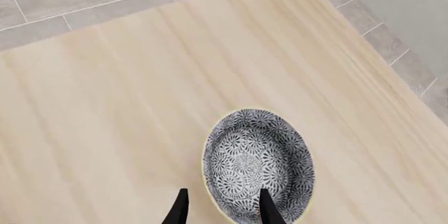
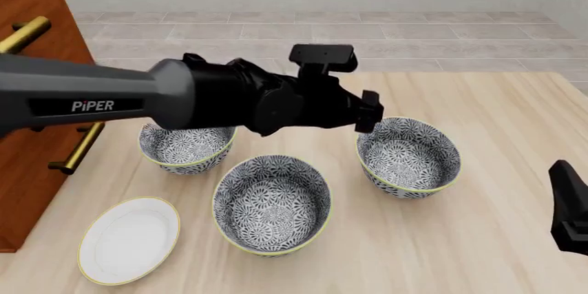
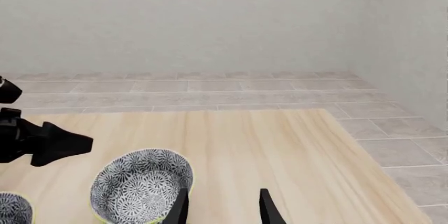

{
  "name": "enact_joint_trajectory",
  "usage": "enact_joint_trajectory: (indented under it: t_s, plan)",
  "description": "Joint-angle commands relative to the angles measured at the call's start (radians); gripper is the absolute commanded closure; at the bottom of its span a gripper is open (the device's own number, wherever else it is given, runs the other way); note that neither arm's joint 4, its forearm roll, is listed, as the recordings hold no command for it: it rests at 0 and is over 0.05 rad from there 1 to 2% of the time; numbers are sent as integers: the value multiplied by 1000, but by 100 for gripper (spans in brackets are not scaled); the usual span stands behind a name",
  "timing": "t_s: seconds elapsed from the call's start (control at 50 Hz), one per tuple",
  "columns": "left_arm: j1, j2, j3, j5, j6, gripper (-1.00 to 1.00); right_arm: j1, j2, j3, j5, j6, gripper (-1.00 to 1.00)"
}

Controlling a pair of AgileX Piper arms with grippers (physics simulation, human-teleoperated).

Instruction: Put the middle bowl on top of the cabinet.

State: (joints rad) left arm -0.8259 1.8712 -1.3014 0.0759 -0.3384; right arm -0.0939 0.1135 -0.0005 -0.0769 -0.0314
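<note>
Three alike blue-and-white bowls stand on the table. The middle bowl [image 2: 272, 203] sits nearest the front, between the left bowl [image 2: 186, 148] and the right bowl [image 2: 409, 155]. The cabinet [image 2: 32, 67] rises at the far left. My left gripper [image 2: 370, 111] hovers over the right bowl's [image 1: 257, 163] left rim. It is open [image 1: 224, 208], with one finger above the bowl's inside and the other outside the rim. My right gripper [image 3: 222, 207] is open and empty, low at the front right [image 2: 569, 204], apart from every bowl.
A flat white plate [image 2: 129, 239] with a yellow rim lies at the front left, just before the cabinet. The left arm's black body [image 2: 230, 98] spans above the left bowl. Bare wood stretches right of the right bowl [image 3: 144, 184] to the table edge [image 3: 350, 140].
</note>
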Motion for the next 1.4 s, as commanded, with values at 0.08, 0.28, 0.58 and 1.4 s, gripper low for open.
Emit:
enact_joint_trajectory:
  t_s: [0.08, 0.28, 0.58, 1.4]
  plan:
    - [-1, 44, 6, -33, -24, -100, 0, -13, 0, 16, 0, -100]
    - [-12, 66, 11, -50, -35, -100, 3, -60, 0, 66, -1, -100]
    - [-17, 104, 10, -71, -48, -100, -2, 8, 0, -2, -2, -100]
    - [-51, 216, -17, -124, -119, -100, -15, 108, 0, -97, 0, -100]
